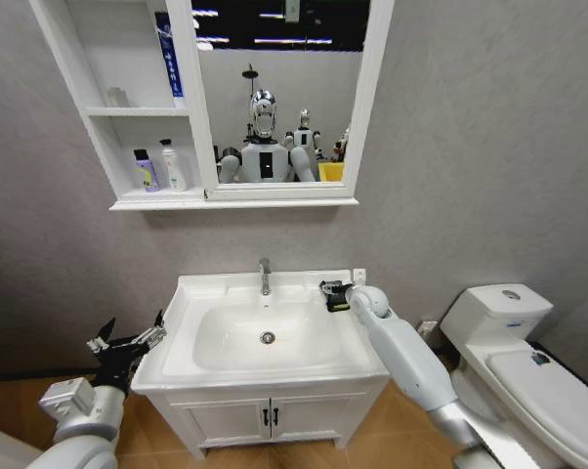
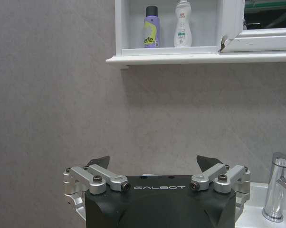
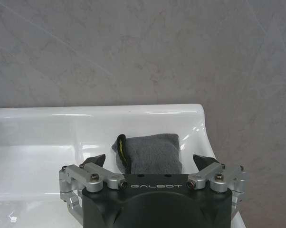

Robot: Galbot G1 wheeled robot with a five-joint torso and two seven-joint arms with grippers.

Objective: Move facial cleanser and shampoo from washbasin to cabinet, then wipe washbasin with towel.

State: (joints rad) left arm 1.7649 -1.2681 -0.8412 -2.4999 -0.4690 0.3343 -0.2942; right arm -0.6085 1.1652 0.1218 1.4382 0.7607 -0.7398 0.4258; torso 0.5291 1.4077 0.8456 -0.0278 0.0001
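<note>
My right gripper (image 1: 332,293) sits at the back right corner of the washbasin (image 1: 191,293), just right of centre in the head view, with my right arm running down toward the lower right of the frame. Its fingers are spread wide. In the right wrist view the two black fingertips (image 3: 96,160) stand apart on either side of the towel (image 3: 150,153), which lies folded on the white rim between them, its yellow-green edge showing at the fold. I cannot tell whether the tips touch the cloth.

My left gripper (image 1: 128,344) hangs at the lower left of the head view, just beside the basin's left edge and off it. It too is spread open and holds nothing; the left wrist view shows its tips well apart against the grey wall.

The cabinet (image 1: 99,112) fills the upper left and top centre of the head view. On its lowest open shelf stand a purple bottle (image 1: 143,170) with a black cap and a white bottle (image 1: 172,165), side by side. A tall blue tube (image 1: 167,54) leans on the shelf above. The chrome faucet (image 1: 265,276) rises at the back middle of the basin, and the drain (image 1: 268,337) lies in the bowl's centre.
</note>
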